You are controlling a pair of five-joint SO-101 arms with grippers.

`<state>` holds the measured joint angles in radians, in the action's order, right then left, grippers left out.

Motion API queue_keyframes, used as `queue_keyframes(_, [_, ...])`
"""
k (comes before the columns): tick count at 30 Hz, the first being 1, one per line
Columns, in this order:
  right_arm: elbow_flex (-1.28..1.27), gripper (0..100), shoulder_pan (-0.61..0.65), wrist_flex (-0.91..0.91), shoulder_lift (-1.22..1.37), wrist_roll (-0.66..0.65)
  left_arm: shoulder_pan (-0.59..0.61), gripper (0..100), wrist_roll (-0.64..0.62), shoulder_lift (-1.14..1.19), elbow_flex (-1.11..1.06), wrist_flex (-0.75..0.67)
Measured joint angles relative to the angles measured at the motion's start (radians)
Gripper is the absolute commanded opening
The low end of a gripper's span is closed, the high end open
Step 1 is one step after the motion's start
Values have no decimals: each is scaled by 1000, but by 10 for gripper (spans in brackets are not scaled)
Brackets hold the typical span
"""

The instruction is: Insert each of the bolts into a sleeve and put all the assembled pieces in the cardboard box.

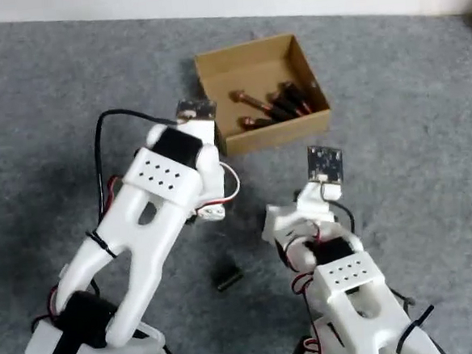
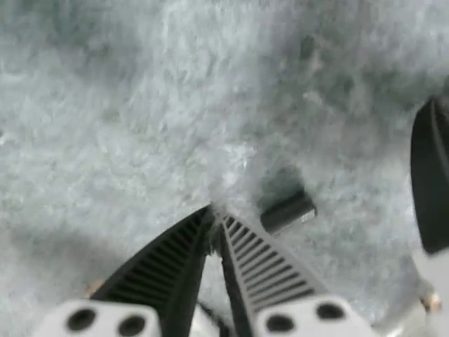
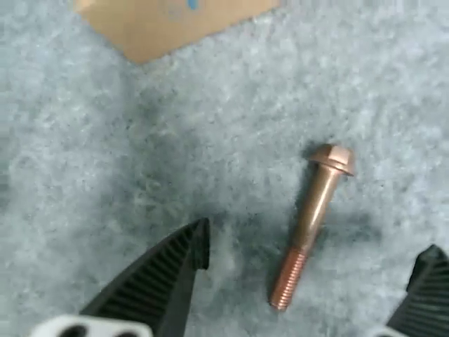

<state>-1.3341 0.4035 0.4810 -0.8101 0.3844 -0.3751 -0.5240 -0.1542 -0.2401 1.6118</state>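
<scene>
On the grey carpet lies a copper bolt (image 3: 312,225), loose, between the fingers of my open right gripper (image 3: 317,239); neither finger touches it. A short black sleeve (image 2: 287,210) lies on the carpet just beyond and to one side of my left gripper (image 2: 214,219), which is shut with nothing in it. From the high view, the same sleeve (image 1: 229,278) rests between the two arms. The cardboard box (image 1: 212,65) stands at the back and holds several bolts with black sleeves (image 1: 271,106).
A corner of the cardboard box (image 3: 168,24) lies beyond the bolt in the right wrist view. The left arm (image 1: 164,190) stands just in front of the box, and the right arm (image 1: 340,275) stands lower right. Grey carpet spreads all around.
</scene>
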Motion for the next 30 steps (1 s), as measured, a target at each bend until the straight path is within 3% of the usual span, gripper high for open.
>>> queue_keyframes(8, [-55, 403, 0, -83, 0, 0, -3, 6, -2, 0, -138, -215])
queue_keyframes(15, [-63, 403, 0, -83, 41, 0, -2, 6, -2, 0, -147, -233])
queue_keyframes(26, [144, 397, -2, -29, 440, 0, -2, 6, -2, 0, -147, -233])
queue_keyframes(30, [219, 228, -5, 38, 517, 0, -2, 6, -2, 0, -147, -233])
